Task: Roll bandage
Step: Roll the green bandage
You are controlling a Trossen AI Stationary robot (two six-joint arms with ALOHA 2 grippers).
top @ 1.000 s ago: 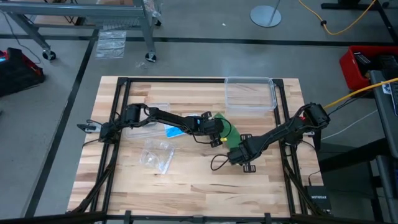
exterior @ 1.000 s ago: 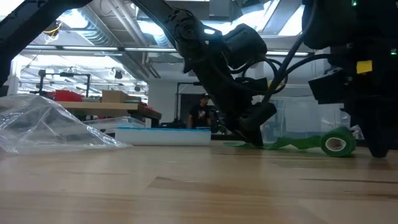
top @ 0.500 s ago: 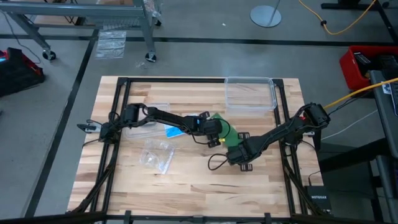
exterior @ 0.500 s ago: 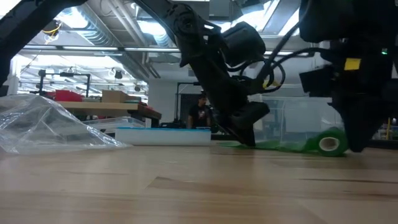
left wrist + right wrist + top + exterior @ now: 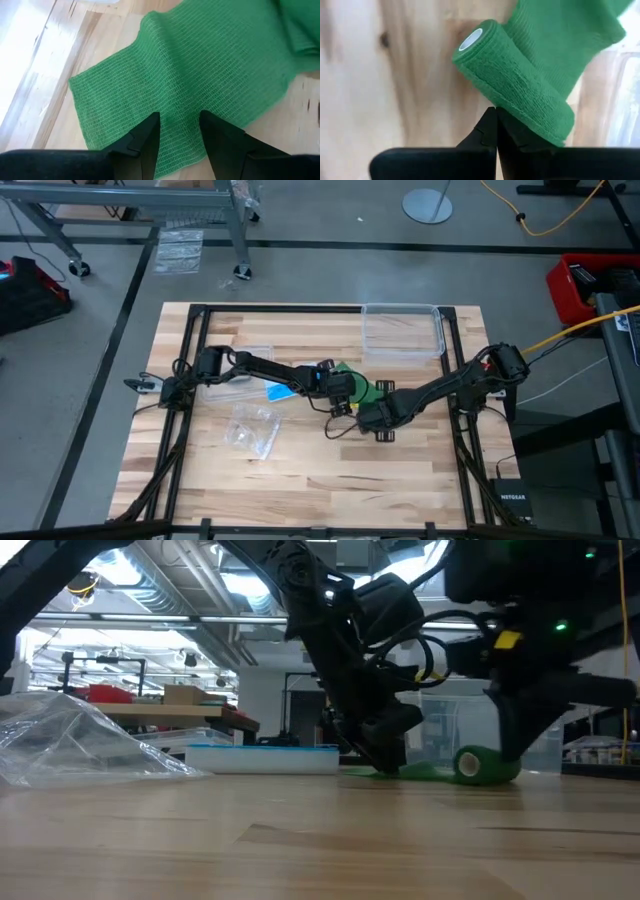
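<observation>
The green bandage (image 5: 358, 390) lies near the table's middle. One end is flat on the wood (image 5: 200, 65). The other end is wound into a roll (image 5: 515, 82) that lies on its side on the table (image 5: 485, 765). My left gripper (image 5: 342, 395) stands on the flat end, its fingers a little apart (image 5: 180, 120). My right gripper (image 5: 372, 412) is shut, with its tips (image 5: 496, 112) against the roll on the side away from the flat strip. My left gripper presses its two parted fingertips (image 5: 150, 127) down on the flat strip near its free end (image 5: 177, 100), slanting down from the table's left. The strip lies flat on the wood under them. My right gripper touches the roll's outer wall (image 5: 520, 117) with its shut fingertips, coming from the table's right. The roll rests on the table, its axis across the fingers.
A clear plastic box (image 5: 403, 330) stands at the far edge. A crumpled clear bag (image 5: 253, 430) lies to the near left, and a blue and white pill organizer (image 5: 285, 388) lies under the left arm. Bare wood lies along the near edge.
My right gripper has gone toward the table's left and far side, toward the left gripper. The roll has rolled ahead of it along the strip, so the flat stretch between roll and left gripper is shorter. The flat end under the left gripper has slid a little to the left with it.
</observation>
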